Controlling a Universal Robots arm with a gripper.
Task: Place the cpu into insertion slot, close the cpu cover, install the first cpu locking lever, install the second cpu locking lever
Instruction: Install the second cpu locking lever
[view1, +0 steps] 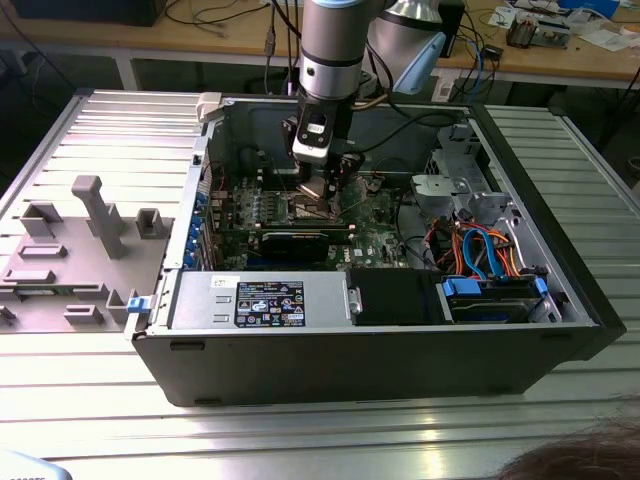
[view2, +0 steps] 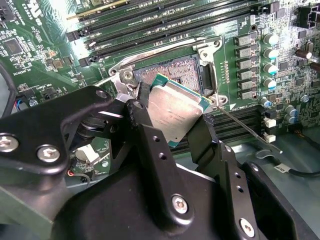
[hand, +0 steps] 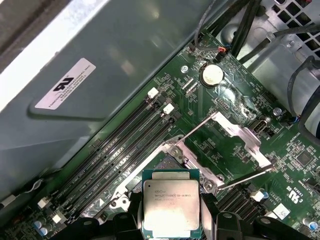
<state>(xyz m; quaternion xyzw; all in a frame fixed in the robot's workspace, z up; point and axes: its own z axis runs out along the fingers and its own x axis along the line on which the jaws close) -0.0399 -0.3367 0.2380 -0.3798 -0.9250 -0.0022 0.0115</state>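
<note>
End effector (view2: 173, 116) grips the cpu (view2: 176, 109) by two edges | insertion slot (view2: 167, 72) bare just beyond | first wrist view: cpu cover (hand: 239, 132) raised open beside slot

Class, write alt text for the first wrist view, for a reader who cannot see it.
The gripper holds the cpu by two edges over the open insertion slot on a green board. The cpu cover stands swung open beside it.

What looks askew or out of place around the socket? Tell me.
The cpu, gripped between the fingers, is held close to the slot but not in it. In both wrist views its edges are not square to the slot's rim, so it looks askew. The cover stands open. Nothing looks damaged or spilled.
</note>
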